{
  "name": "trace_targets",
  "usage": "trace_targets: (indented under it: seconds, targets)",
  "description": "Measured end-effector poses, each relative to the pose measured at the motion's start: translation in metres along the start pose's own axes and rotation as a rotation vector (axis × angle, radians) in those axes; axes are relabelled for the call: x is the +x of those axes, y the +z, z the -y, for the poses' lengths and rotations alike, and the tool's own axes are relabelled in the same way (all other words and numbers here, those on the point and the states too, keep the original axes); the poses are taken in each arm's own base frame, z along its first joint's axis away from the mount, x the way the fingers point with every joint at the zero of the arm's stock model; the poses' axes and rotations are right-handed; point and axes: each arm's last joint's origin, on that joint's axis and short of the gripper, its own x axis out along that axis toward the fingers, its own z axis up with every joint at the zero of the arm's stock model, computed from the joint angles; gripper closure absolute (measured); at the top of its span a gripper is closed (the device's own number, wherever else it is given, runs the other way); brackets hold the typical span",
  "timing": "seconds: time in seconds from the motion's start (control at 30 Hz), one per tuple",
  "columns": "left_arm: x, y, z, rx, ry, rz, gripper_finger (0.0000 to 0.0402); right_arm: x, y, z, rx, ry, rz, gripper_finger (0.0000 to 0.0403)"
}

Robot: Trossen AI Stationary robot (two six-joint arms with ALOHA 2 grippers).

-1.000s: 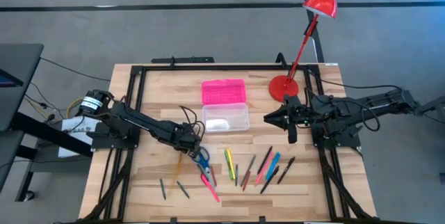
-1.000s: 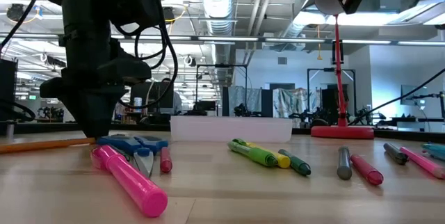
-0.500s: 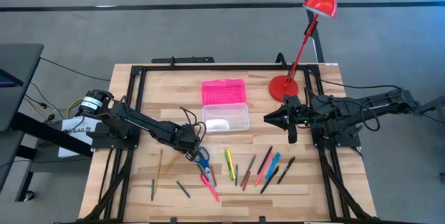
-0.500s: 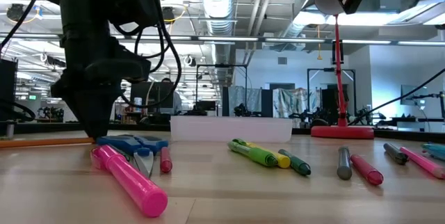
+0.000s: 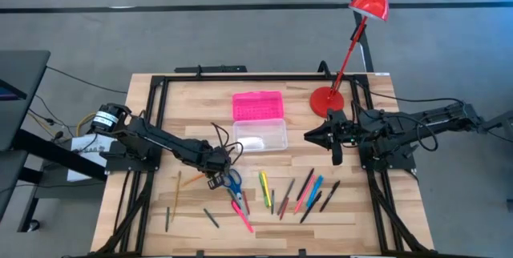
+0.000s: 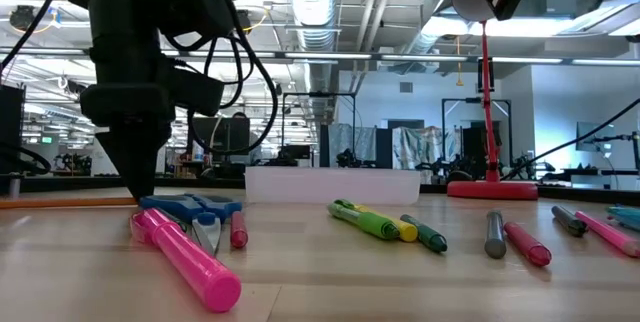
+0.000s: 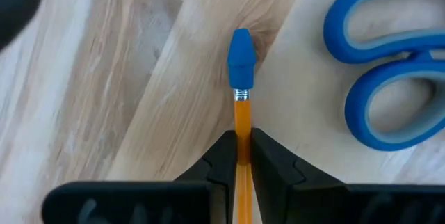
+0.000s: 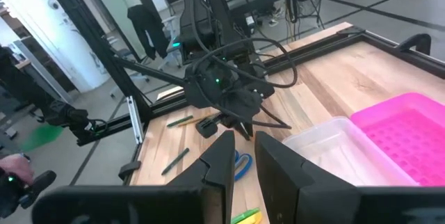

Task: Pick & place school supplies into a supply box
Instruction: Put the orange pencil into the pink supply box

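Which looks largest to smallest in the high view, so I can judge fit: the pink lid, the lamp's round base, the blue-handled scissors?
1. pink lid, clearly largest.
2. lamp's round base and blue-handled scissors: similar in extent, too close to rank.

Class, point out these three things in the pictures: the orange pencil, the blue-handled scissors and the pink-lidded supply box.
orange pencil (image 7: 242,123): left wrist view, on its orange shaft just below the blue eraser.
blue-handled scissors (image 5: 233,183): high view, on the blue handles.
supply box (image 5: 257,105): high view, on the open pink lid.

Red desk lamp (image 5: 371,2) at the wooden table's (image 5: 160,130) far right corner, its round base (image 5: 326,100) on the tabletop.
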Motion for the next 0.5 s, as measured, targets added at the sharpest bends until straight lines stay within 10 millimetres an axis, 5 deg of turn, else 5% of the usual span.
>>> trace_targets:
  seconds: [0.5]
  targets:
    - [0.0, 0.001, -0.001, -0.065, -0.025, -0.014, 0.0393, 0.015, -0.009, 0.001, 0.012, -0.025, -0.062, 0.0351]
